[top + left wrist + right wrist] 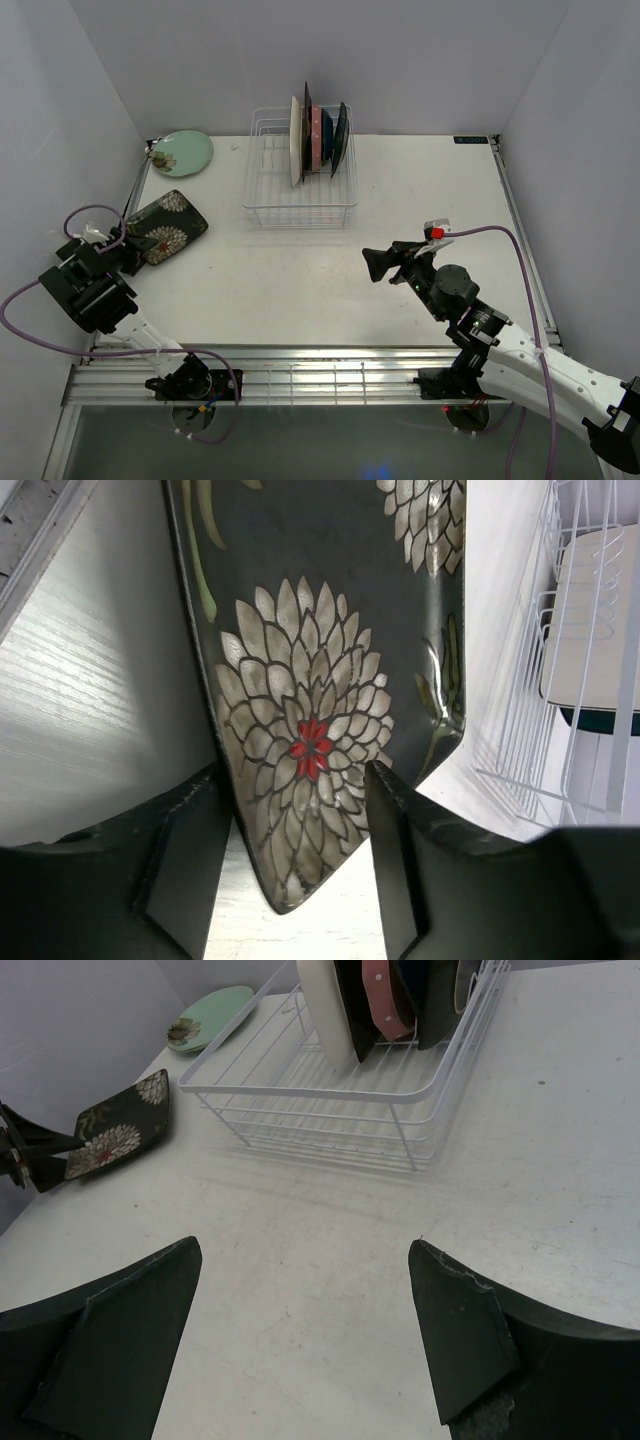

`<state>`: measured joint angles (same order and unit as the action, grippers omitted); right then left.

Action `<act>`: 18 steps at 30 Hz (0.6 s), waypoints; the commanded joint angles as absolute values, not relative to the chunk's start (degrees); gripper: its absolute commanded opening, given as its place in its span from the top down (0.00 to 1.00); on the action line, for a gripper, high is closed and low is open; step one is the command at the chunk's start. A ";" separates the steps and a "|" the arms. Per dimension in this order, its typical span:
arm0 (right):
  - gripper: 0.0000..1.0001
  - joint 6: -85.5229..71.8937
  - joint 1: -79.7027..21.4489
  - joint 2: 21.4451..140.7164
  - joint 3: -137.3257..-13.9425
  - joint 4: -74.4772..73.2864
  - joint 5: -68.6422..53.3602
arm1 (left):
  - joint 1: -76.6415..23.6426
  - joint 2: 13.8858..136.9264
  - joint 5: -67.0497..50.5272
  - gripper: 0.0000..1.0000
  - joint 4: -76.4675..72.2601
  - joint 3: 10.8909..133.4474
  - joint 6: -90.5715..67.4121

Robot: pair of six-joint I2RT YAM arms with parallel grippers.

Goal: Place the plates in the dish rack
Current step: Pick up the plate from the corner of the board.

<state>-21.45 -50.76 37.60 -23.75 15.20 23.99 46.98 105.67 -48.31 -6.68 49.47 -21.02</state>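
A dark rectangular floral plate (167,226) lies at the left of the table. My left gripper (137,248) is at its near corner. In the left wrist view the jaws (293,770) stand open on either side of that corner (300,750), close to its edges. A round pale green plate (183,152) lies at the far left. The white wire dish rack (270,190) holds several plates upright on its right side, among them a white one (296,140), a pink one (316,140) and a dark blue one (341,135). My right gripper (375,264) is open and empty over bare table (305,1245).
The rack's left half (290,1090) has bare prongs. White walls close the table at left, back and right. A metal rail frame (300,375) runs along the near edge. Purple cables trail from both arms.
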 commanded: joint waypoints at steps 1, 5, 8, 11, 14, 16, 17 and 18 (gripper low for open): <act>0.10 -21.45 -50.98 37.44 -23.55 18.46 24.26 | 46.14 106.26 -48.51 0.37 -5.98 49.13 -20.74; 0.10 -21.36 -50.98 37.27 -23.64 18.37 24.43 | 45.97 106.79 -48.78 0.49 -5.80 49.39 -20.39; 0.10 -21.36 -50.98 37.00 -23.47 18.37 24.43 | 45.88 106.79 -49.04 0.56 -5.54 49.57 -20.13; 0.10 -21.36 -50.98 37.18 -23.38 18.72 24.17 | 45.70 106.35 -49.04 0.72 -5.62 49.40 -19.95; 0.10 -21.36 -50.98 37.18 -23.47 18.55 24.17 | 45.70 106.35 -49.66 0.97 -5.54 49.57 -19.78; 0.10 -21.44 -50.98 37.18 -23.55 18.54 24.08 | 45.70 106.44 -50.53 1.00 -5.19 49.75 -19.51; 0.10 -21.36 -50.98 37.09 -23.47 18.54 24.00 | 45.62 106.35 -50.54 1.00 -5.10 49.66 -19.16; 0.10 -21.36 -50.98 37.09 -23.47 18.54 23.99 | 45.62 106.26 -50.45 1.00 -5.10 49.57 -18.99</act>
